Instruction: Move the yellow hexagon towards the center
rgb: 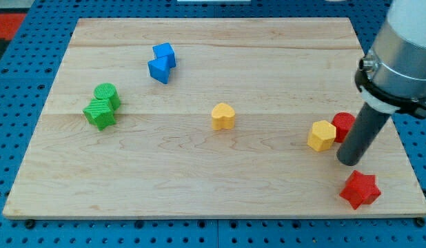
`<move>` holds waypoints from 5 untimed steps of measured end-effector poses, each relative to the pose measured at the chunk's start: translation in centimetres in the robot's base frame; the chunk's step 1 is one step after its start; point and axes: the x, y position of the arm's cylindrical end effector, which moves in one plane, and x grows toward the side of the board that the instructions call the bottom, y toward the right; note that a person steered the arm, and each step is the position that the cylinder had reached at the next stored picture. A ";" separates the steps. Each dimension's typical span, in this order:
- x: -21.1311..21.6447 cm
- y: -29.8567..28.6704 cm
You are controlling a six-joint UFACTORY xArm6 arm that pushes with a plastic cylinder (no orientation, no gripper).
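The yellow hexagon (322, 136) lies on the wooden board (213, 172) at the view's right, well right of the middle. My tip (349, 161) rests on the board just right of and slightly below the hexagon, close to it. A red round block (343, 125) sits directly right of the hexagon, touching it, partly hidden behind my rod. A yellow heart-shaped block (223, 116) lies near the board's middle.
A red star (359, 189) lies below my tip near the board's bottom right corner. Two blue blocks (162, 63) sit together at the top left. A green cylinder (107, 94) and a green star-like block (100, 114) sit at the left.
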 end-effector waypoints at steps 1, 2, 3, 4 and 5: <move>-1.7 0.8; -1.6 -1.5; -2.5 -5.6; -4.0 -5.7; -4.2 -5.7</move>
